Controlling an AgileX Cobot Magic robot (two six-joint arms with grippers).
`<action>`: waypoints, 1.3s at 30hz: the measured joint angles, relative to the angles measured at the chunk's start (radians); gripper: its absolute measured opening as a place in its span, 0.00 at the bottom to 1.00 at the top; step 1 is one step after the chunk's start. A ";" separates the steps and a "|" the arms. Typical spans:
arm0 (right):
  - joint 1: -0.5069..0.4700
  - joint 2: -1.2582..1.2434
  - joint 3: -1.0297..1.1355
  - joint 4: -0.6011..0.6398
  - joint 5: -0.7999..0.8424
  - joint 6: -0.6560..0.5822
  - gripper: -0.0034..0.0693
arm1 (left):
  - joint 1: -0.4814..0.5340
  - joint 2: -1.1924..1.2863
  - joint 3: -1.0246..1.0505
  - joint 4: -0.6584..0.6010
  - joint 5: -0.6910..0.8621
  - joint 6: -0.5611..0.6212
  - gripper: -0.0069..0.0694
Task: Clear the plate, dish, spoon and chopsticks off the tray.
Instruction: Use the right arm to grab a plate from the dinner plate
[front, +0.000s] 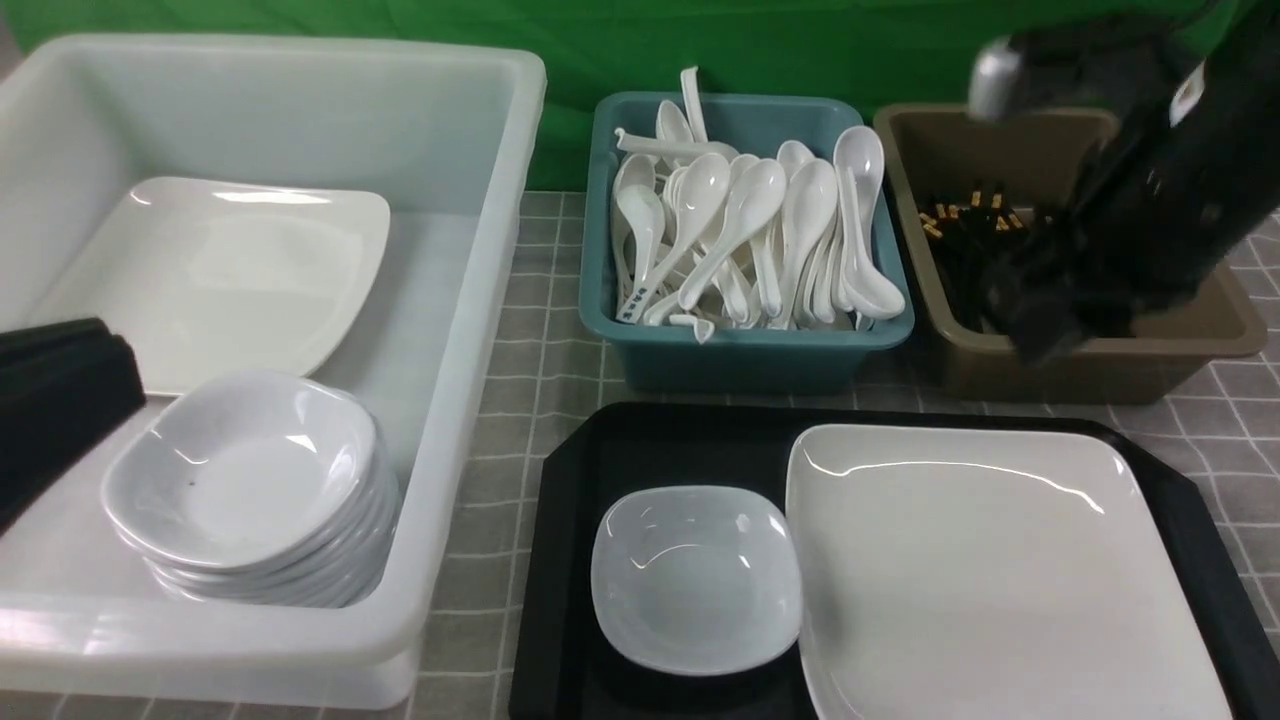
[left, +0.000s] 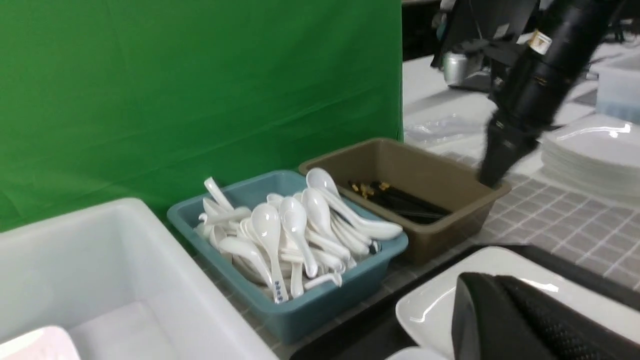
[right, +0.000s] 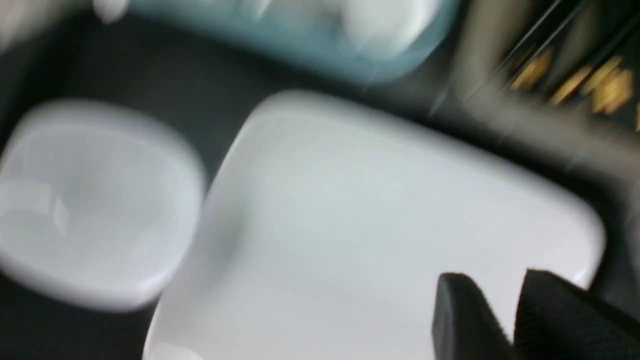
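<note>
Black tray (front: 565, 600) sits at 6 o'clock in the front view. The plate (front: 1000, 580) is on its 3 o'clock side, and the dish (front: 695, 580) is right up against the plate's 9 o'clock edge. Right gripper (right: 500, 280) hangs blurry over the brown bin (front: 1170, 345) at 1 o'clock, fingers slightly apart, nothing between them. Left gripper (left: 487, 287) is pressed together on nothing, at 9 o'clock by the white tub (front: 470, 330).

One tray (front: 570, 470) with one plate (front: 1000, 570) and one dish (front: 695, 580) on it. Three bins too: white tub (front: 500, 200), teal bin (front: 740, 355), brown bin (front: 1150, 372).
</note>
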 joint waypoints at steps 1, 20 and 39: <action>0.109 -0.047 0.136 -0.059 -0.012 0.046 0.42 | 0.000 0.000 0.000 0.005 0.012 0.001 0.10; 0.572 0.164 0.507 -0.422 -0.481 0.517 0.80 | 0.000 0.000 0.000 0.004 0.047 -0.004 0.10; 0.580 0.129 0.491 -0.446 -0.391 0.512 0.35 | 0.000 0.000 0.000 0.004 0.046 -0.007 0.10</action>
